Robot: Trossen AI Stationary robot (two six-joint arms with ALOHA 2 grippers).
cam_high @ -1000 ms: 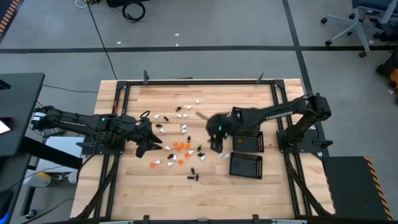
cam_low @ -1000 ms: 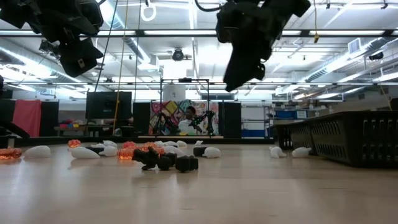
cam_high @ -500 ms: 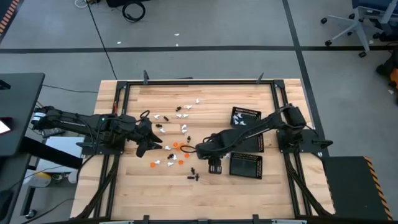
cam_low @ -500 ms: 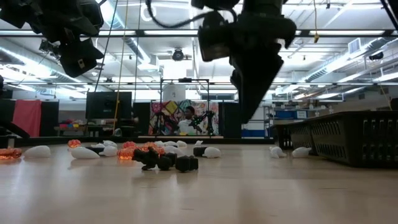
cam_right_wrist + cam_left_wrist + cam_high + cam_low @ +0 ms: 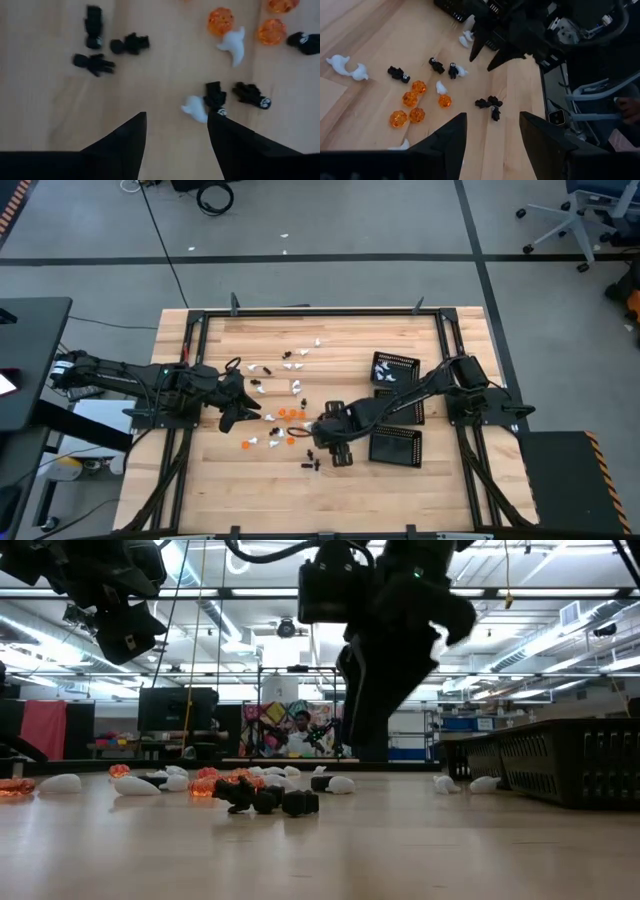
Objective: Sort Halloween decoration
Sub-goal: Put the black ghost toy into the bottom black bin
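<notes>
We see the Halloween decoration [image 5: 287, 416] strewn loose over the middle of the wooden table [image 5: 210, 490], in the space between the two pincers: white ghosts [image 5: 233, 45], orange pumpkins [image 5: 410, 98] and black figures [image 5: 93, 63], all lying on the bare wood.

The right gripper [image 5: 175, 131] hangs low over the trinkets, fingers apart and holding nothing. Straight ahead of its tips we find a white ghost touching a black figure, and another black figure just beside that pair. Farther ahead lie two orange pumpkins with a white ghost between them. Off to one side, well apart from these, three black figures sit close together.

The left gripper [image 5: 490, 131] waits off the wood at the opposite edge of the scatter, fingers spread and empty. Beyond its tips we see a cluster of orange pumpkins, with white ghosts and black figures around it, and the right gripper farther off.

Behind the right gripper, toward its arm's base, stand three black mesh trays [image 5: 394, 446]. The one farthest from it holds several white pieces.
</notes>
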